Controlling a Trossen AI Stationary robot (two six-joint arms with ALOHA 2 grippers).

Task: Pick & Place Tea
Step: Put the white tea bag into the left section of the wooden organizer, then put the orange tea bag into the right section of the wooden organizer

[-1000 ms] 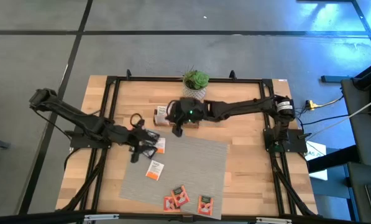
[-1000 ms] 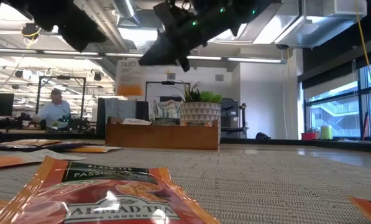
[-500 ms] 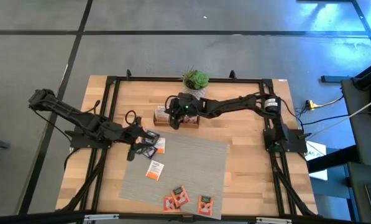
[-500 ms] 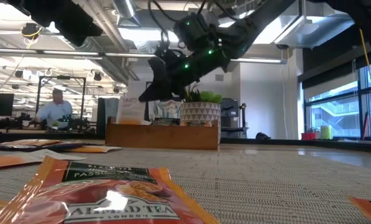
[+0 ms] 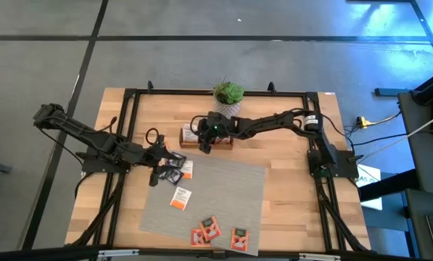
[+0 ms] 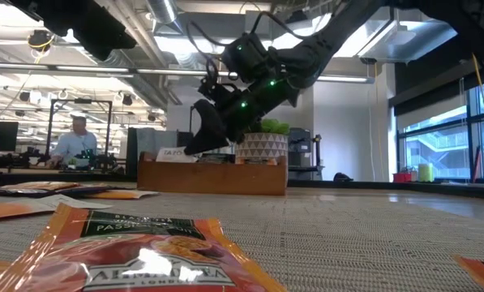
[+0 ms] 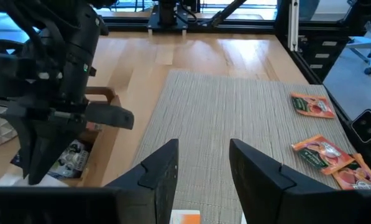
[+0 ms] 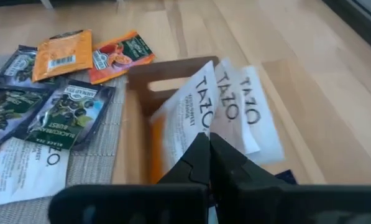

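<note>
Standing in the long wooden tray (image 8: 133, 134), white Tazo tea packets (image 8: 235, 112) lean at twelve o'clock; right gripper (image 8: 208, 149) clenched on one, left gripper (image 7: 202, 163) spread, empty.

Beside the dark right pincer (image 8: 208, 149): white paper packets with black TAZO lettering and orange bands (image 8: 219, 112), in a brown wooden tray (image 8: 132, 134). Further off: dark green-black foil packets (image 8: 67, 121), an orange-red fruit-printed packet (image 8: 118, 53). Grey ribbed woven mat (image 7: 247, 118) ahead of the black left pincer (image 7: 201, 171).
</note>
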